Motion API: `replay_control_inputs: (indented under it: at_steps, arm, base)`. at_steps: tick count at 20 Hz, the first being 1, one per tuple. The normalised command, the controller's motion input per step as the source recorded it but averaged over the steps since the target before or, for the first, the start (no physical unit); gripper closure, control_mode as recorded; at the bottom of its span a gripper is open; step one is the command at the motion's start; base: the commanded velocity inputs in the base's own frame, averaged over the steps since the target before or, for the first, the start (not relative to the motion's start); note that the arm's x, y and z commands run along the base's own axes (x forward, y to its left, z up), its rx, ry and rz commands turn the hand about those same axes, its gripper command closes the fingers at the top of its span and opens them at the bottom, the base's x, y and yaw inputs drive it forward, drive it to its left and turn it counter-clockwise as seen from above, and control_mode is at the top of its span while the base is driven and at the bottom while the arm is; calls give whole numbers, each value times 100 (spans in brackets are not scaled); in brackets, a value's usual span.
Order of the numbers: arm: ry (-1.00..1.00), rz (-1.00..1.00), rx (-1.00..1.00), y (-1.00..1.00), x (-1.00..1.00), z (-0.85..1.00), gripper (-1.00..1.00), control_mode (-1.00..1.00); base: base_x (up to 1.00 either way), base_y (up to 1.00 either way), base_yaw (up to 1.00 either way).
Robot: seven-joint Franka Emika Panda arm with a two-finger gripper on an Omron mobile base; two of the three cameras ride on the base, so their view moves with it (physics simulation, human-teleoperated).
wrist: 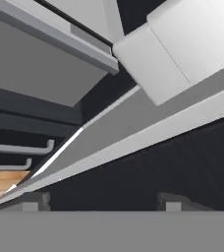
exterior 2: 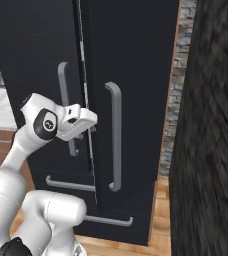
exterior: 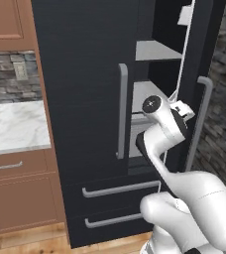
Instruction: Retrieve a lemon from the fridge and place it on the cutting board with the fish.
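Observation:
The tall black fridge (exterior: 85, 74) has its left door shut and its right door (exterior: 206, 59) swung partly open, showing grey-white shelves (exterior: 152, 49) inside. My gripper (exterior: 187, 110) reaches into the gap at the inner edge of the open door, at mid height. From the right, the gripper (exterior 2: 92, 120) sits at the seam between the two doors (exterior 2: 136, 75). In the hand view the gripper (wrist: 104, 201) is open, its two dark fingertips (wrist: 33, 199) wide apart, and the door's pale edge (wrist: 133, 133) runs diagonally above them. The lemon, the cutting board and the fish are out of view.
Long grey bar handles (exterior: 122, 111) stand on both doors, and two drawer handles (exterior: 120, 188) lie below. A marble counter (exterior: 16, 124) over brown cabinets is to the left. A dark stone wall (exterior 2: 211, 150) stands close on the right. Below is wooden floor (wrist: 1, 182).

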Motion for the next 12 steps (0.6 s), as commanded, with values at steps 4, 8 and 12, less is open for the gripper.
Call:
replay_control_inputs:
  at_steps: [4, 8, 12]
  arm:
    - [0, -7, 0, -70, 8, -26, -100, -100]
    - [0, -12, 0, -89, 2, -31, -100, -100]
    - [0, -16, 0, -100, 0, -37, -100, -100]
  base:
    - [0, 0, 0]
    - [0, 0, 0]
    - [0, 0, 0]
